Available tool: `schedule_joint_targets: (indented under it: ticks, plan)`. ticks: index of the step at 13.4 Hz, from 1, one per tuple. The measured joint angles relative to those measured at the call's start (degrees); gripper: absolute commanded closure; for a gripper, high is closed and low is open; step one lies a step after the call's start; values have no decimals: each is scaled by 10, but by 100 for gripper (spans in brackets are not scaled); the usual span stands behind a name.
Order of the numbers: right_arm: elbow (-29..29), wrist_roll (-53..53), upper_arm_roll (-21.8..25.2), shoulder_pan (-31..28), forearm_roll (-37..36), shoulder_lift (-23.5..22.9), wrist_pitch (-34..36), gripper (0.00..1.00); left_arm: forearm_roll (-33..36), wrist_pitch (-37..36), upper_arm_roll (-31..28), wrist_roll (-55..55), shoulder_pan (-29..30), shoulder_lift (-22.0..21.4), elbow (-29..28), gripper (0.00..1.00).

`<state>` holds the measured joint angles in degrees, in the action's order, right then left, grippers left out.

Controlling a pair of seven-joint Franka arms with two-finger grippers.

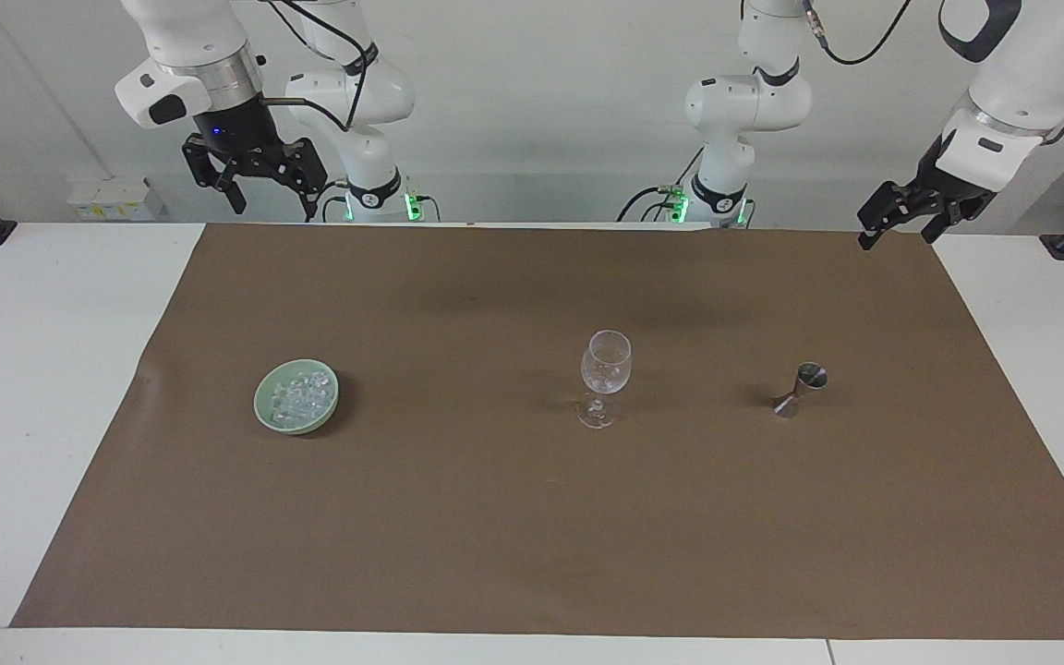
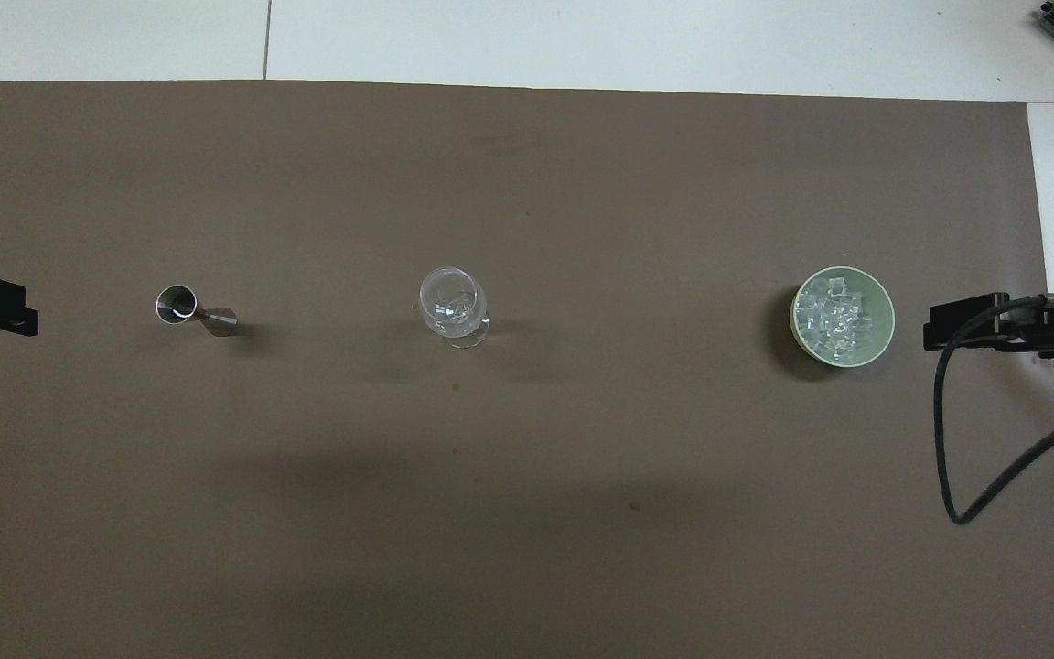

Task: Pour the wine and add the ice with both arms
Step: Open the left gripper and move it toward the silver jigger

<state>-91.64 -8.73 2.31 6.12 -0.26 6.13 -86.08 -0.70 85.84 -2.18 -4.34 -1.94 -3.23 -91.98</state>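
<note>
We see a white table (image 1: 52, 388) covered by a brown mat (image 1: 532, 536). Three things stand on the mat in a row across it, well apart from one another. A pale green bowl (image 1: 263, 413) toward the right arm's end holds the ice (image 1: 301, 395), a heap of small clear cubes. A clear stemmed glass (image 1: 605, 367) stands upright at the middle of the row. A small metal measuring cup (image 1: 802, 388) stands toward the left arm's end.

We find both arms raised at the two ends of the row, neither touching anything. The right gripper (image 1: 259, 196) hangs over the mat's edge at its own end, its fingers apart and holding nothing. The left gripper (image 1: 897, 231) hangs over the mat's side at its own end, its fingers likewise apart and holding nothing. In the overhead view, only parts of the two grippers show at the side edges.
</note>
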Motion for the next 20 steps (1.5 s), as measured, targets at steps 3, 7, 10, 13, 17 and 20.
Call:
schedule_joint_targets:
  ticks: [3,7,10,13,17,20]
  plan:
    - [0,0,0,0,0,0,0,0,0,0,0,0,0,-1,0,0]
    - [0,0,0,0,0,0,0,0,1,0,0,-2,0,-2,0,0]
    - [0,0,0,0,0,0,0,0,1,0,-2,-11,0,-5,0,0]
    - [0,0,0,0,0,0,0,0,-25,0,-4,-17,27,-6,0,0]
    - [0,0,0,0,0,0,0,0,-102,-2,-8,-16,110,2,-12,0]
    - [0,0,0,0,0,0,0,0,-158,-2,-9,-16,164,36,-19,0]
